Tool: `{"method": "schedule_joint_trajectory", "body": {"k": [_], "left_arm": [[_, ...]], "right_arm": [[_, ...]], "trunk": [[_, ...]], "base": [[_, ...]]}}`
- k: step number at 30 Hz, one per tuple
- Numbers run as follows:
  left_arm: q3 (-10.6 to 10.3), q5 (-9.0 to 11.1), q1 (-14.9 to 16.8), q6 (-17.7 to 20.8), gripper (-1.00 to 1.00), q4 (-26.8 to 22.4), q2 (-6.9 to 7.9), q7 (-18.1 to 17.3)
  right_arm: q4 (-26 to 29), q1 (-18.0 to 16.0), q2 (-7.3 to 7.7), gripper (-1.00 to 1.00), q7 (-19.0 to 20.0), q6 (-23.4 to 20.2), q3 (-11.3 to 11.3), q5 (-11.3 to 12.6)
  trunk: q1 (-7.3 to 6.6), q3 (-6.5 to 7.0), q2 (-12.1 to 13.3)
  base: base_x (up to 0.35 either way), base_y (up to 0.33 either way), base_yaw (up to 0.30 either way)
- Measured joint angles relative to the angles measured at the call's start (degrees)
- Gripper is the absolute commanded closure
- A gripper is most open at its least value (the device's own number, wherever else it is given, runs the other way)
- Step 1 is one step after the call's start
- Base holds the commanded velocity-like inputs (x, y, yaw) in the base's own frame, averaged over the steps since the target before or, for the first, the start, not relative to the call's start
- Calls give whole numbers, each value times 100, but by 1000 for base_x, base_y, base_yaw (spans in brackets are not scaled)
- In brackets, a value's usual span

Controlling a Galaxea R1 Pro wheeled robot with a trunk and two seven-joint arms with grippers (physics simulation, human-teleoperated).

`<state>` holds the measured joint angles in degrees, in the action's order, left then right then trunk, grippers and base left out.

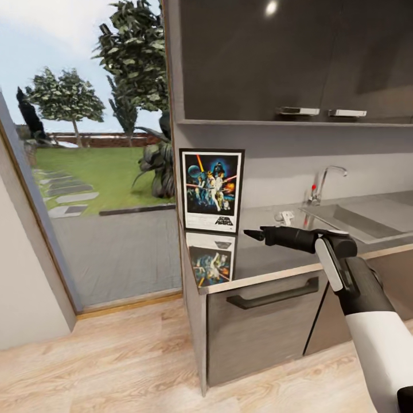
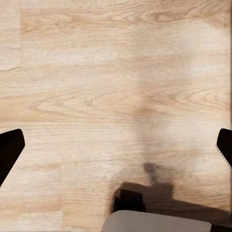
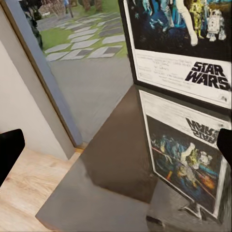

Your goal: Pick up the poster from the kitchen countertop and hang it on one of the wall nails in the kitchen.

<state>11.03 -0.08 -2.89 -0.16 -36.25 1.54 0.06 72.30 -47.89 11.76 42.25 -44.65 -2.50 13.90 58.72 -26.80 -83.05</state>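
Observation:
The poster (image 1: 212, 189) stands upright at the left end of the kitchen countertop (image 1: 269, 255), leaning against the wall end, its picture mirrored in the glossy top. My right gripper (image 1: 253, 234) hovers just above the countertop, a short way right of the poster's lower edge, pointing at it. In the right wrist view the poster (image 3: 179, 43) is close ahead, and the right gripper (image 3: 116, 145) is open with its fingers spread wide and nothing between them. My left gripper (image 2: 116, 145) is open over the wooden floor (image 2: 96, 72).
A sink (image 1: 355, 218) with a chrome tap (image 1: 327, 178) lies at the right of the countertop, with a small white object (image 1: 284, 217) beside it. Dark upper cabinets (image 1: 258, 57) hang above. A glass door (image 1: 97, 172) to the garden stands left of the counter.

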Motion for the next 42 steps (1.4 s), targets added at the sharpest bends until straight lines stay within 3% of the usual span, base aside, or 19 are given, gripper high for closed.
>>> {"method": "schedule_joint_trajectory", "body": {"k": [9,42], "left_arm": [[-2,0,0,0,-100,-12,-3,4],[1,0,0,0,-100,-15,0,7]], "right_arm": [[-267,29,22,-100,315,315,1,-8],[-455,38,23,-100,354,352,-16,-8]], "trunk": [[0,0,0],[-1,0,0]], "base": [[157,-147,0],[201,12,0]]}}
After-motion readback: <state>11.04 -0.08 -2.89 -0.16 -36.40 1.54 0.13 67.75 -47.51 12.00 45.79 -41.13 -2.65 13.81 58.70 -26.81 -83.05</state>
